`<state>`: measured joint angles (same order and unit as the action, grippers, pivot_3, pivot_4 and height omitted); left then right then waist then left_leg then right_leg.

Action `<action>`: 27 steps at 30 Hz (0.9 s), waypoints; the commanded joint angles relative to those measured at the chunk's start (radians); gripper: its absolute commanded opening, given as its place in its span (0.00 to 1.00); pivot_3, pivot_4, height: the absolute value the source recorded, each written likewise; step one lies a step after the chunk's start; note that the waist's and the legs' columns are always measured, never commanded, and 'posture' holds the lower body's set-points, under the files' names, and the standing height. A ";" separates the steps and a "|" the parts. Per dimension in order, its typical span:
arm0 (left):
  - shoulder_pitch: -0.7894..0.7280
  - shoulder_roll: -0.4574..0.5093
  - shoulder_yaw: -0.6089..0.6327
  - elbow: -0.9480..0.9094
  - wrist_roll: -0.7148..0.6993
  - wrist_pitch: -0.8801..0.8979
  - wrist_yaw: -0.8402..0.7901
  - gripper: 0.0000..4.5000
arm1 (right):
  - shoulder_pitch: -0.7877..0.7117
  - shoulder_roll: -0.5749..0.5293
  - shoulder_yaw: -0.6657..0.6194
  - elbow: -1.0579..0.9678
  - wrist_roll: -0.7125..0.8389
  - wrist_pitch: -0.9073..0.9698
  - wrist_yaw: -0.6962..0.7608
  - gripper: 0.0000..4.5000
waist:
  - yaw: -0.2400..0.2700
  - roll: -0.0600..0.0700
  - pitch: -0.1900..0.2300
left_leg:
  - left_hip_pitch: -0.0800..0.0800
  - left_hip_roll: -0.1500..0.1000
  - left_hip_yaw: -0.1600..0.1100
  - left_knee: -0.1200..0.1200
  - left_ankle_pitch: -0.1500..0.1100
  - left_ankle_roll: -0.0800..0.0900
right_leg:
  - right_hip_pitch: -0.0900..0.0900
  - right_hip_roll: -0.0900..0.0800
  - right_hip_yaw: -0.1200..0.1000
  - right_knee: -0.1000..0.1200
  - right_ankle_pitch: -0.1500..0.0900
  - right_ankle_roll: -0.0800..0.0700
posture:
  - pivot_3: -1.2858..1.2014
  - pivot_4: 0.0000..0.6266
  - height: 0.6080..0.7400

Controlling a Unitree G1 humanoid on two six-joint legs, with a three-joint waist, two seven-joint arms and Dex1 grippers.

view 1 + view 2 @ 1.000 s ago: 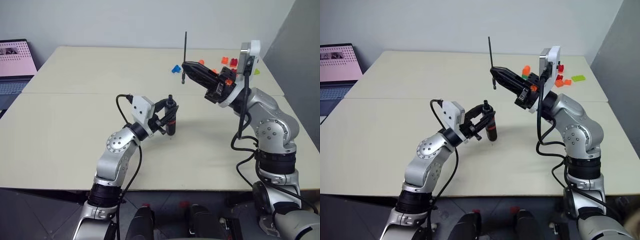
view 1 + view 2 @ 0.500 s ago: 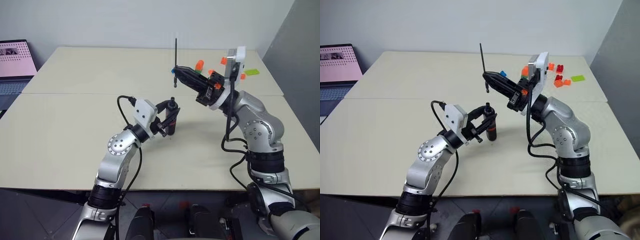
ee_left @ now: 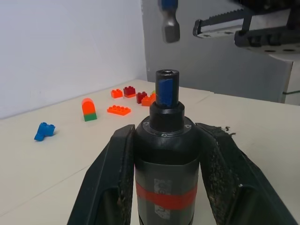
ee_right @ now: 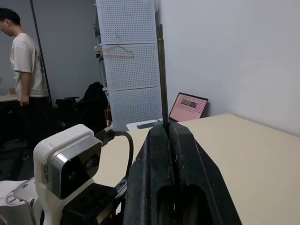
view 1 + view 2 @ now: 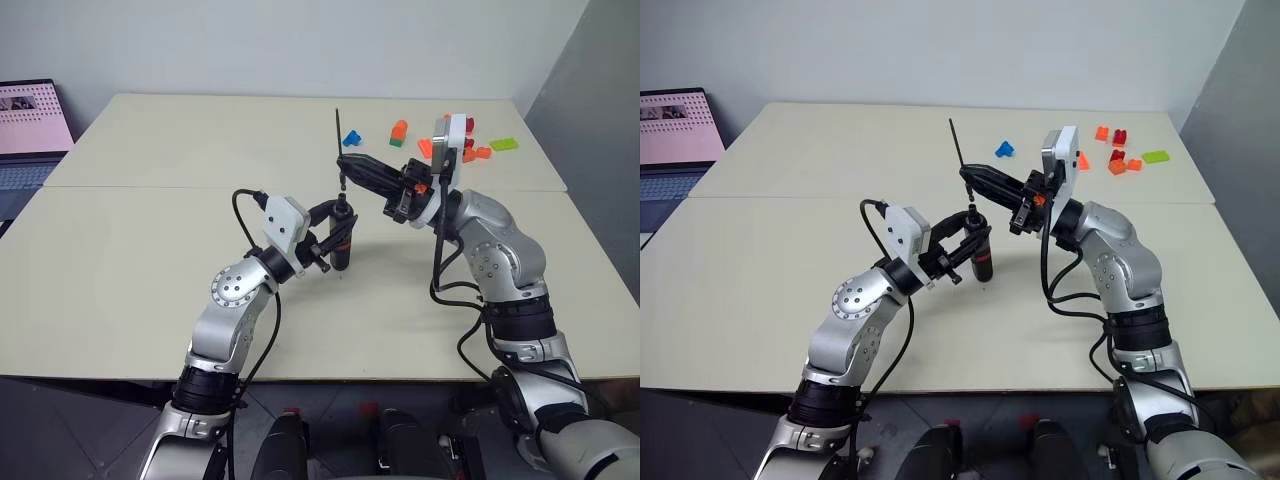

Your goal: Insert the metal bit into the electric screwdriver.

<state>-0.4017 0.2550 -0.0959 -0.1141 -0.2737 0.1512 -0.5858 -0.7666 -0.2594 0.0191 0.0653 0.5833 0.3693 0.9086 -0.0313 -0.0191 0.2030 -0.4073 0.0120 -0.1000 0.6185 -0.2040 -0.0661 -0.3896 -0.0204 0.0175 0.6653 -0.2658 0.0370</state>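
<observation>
Nearest, the left gripper (image 5: pixel 335 232) is clamped shut around the slim black electric screwdriver with a red band (image 3: pixel 164 173), holding it upright over the pale bench (image 5: pixel 130 260), blue-ringed socket up. Just above and slightly beyond, the right gripper (image 5: pixel 348 164) pinches the thin grey metal bit (image 5: pixel 339 140) near its lower end. The bit's long axis is near vertical, its bottom end hanging just above the socket, apart and seemingly slightly offset.

Left arm: bent at the elbow, forearm reaching forward and inward over the worktop.
Left end effector (image 5: pixel 338 232): fingers (image 3: pixel 108 178) clamped on either side of the electric screwdriver (image 3: pixel 165 178), holding it upright.
Right arm: raised, wrist angled toward the left.
Right end effector (image 5: pixel 352 165): fingers pressed together, pinching the metal bit (image 5: pixel 339 140) upright, just above the screwdriver's tip.
</observation>
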 commanded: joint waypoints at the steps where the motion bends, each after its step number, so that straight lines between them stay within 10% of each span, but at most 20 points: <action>1: -0.018 0.021 0.014 -0.049 -0.037 0.035 -0.033 0.36 | -0.035 -0.001 -0.023 -0.025 0.015 -0.025 0.023 0.00 | 0.000 0.000 0.000 | 0.000 0.000 0.000 0.000 0.000 0.000 | 0.000 0.000 0.000 0.000 0.000 0.000 | 0.52 0.24 1.00; 27: 0.009 0.081 0.017 -0.097 -0.085 0.119 -0.102 0.36 | 0.043 -0.034 -0.033 -0.129 0.063 0.041 0.013 0.00 | 0.000 0.000 0.000 | 0.000 0.000 0.000 -0.004 0.000 0.000 | -0.001 0.000 0.000 -0.001 0.000 0.000 | 0.52 0.24 1.00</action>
<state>-0.3971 0.3307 -0.0919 -0.2019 -0.3658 0.2888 -0.6885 -0.7223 -0.2860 -0.0066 -0.0244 0.6393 0.4101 0.9154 -0.0310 -0.0189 0.2032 -0.4067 0.0121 -0.0998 0.6148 -0.2039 -0.0661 -0.3902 -0.0205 0.0179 0.6640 -0.2660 0.0368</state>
